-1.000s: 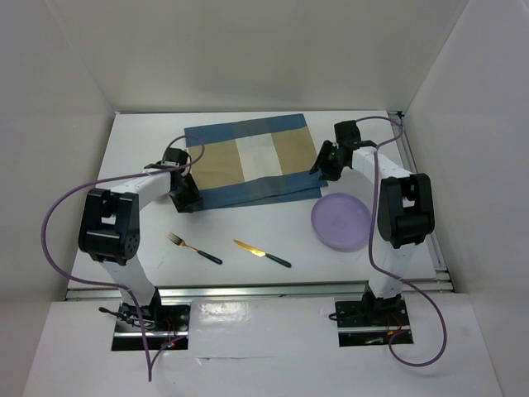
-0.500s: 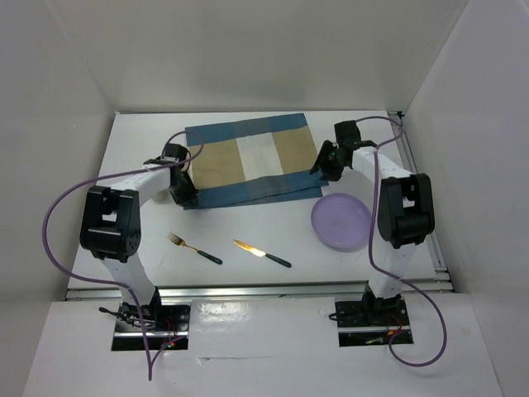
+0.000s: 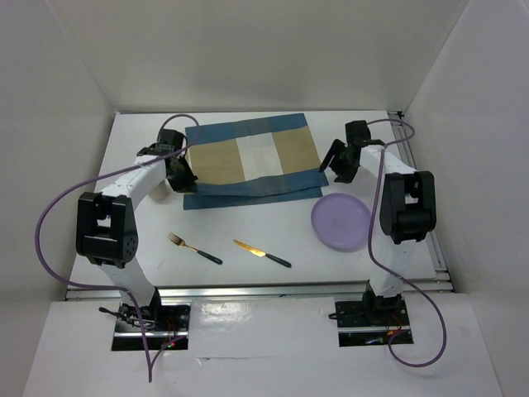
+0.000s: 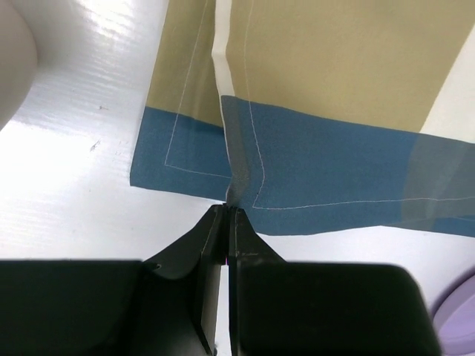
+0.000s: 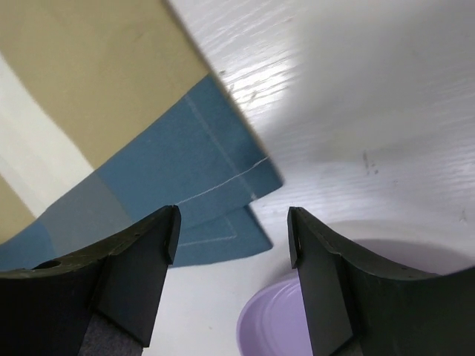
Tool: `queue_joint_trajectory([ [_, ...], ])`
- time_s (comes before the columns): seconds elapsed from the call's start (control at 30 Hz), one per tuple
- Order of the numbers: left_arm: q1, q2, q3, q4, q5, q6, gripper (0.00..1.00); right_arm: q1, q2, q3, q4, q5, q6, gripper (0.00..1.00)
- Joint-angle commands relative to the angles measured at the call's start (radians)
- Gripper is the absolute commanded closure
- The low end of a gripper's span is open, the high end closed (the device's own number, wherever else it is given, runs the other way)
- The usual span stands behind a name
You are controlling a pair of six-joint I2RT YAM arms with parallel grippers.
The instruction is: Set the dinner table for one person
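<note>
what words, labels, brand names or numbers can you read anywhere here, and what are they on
None: no readable text in any view.
The blue, beige and white striped cloth placemat, round lilac plate, gold fork, gold knife and glossy white tabletop carry no marking.
Anything on the arm bases is too small to read.

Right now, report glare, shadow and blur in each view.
Top external: even light, sharp, only faint shadows on the dinner table. Left wrist: glare streaks on it at upper left; the left hand is a dark mass, placemat stitching crisp. Right wrist: soft grey shadow across the upper right; right hand underexposed; purple plate slightly soft.
</note>
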Motion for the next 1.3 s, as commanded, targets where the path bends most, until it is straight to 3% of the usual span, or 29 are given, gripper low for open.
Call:
queue_joint_trajectory([
  [0.0,0.001,-0.037,0.055,-0.024,-0.017,0.019,1.00,-0.019,0.051,0.041,-0.021,0.005,-0.010,0.29],
  [0.2,0.001,-0.027,0.075,-0.034,0.002,0.019,1.00,-0.019,0.139,0.075,-0.021,-0.036,-0.010,0.32],
  [0.33,0.001,-0.018,0.088,-0.034,0.014,0.019,1.00,-0.019,0.148,0.064,0.022,-0.073,-0.010,0.42],
  [0.47,0.001,-0.009,0.109,-0.043,0.023,0.019,1.00,-0.019,0.157,0.064,0.022,-0.093,-0.010,0.64],
  [0.8,0.001,0.009,0.166,-0.072,0.023,0.019,1.00,-0.019,0.139,0.099,0.010,-0.072,-0.019,0.96],
  [1.07,0.035,0.055,0.333,-0.143,0.002,0.030,1.00,-0.019,0.090,0.266,-0.058,-0.101,-0.060,0.99],
  [1.17,0.068,0.080,0.437,-0.182,-0.020,0.050,1.00,-0.019,0.053,0.277,-0.058,-0.164,-0.088,0.99],
  [1.27,0.102,0.080,0.448,-0.182,-0.011,0.050,1.00,-0.010,0.028,0.264,-0.071,-0.173,-0.117,0.99],
])
